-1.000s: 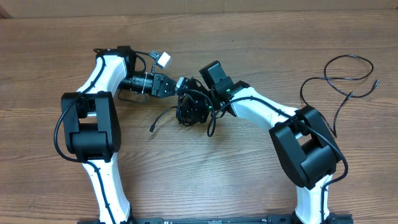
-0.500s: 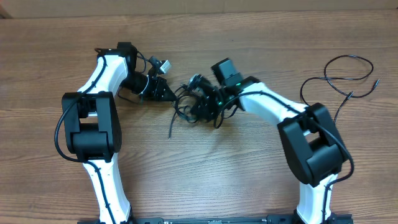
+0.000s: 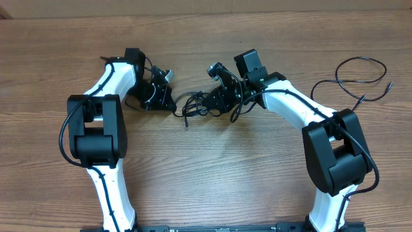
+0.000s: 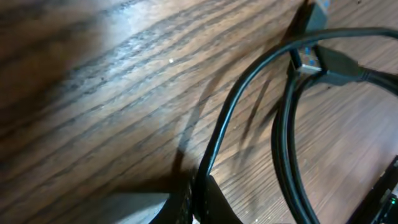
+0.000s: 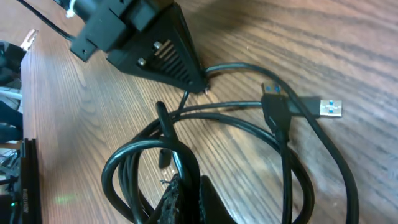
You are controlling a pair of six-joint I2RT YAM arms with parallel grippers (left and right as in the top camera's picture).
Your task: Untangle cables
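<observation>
Now then: cables strung between two clamped tools

Plenty of bare wood-grain table (image 3: 212, 174) lies open in front of the cables (image 3: 196, 106), and the table's far edge sits well behind them. Just left of the cables, the left tool (image 3: 170, 104), a black wedge, is clenched on a single strand right at its tip. Just right of them, the right tool (image 3: 215, 103) is pinched on a looped bunch. The cords are thin, glossy, round and black, curling in slack loops that cross one another. A flat silvery USB plug (image 5: 329, 109) with a blue insert pokes out of the loops and rests on the wood. Both white arms angle in toward the cables, crowding either side. Well to the right of the cables, past the right arm, a loose cord (image 3: 362, 98) sprawls in an open loop, apart from the rest.
</observation>
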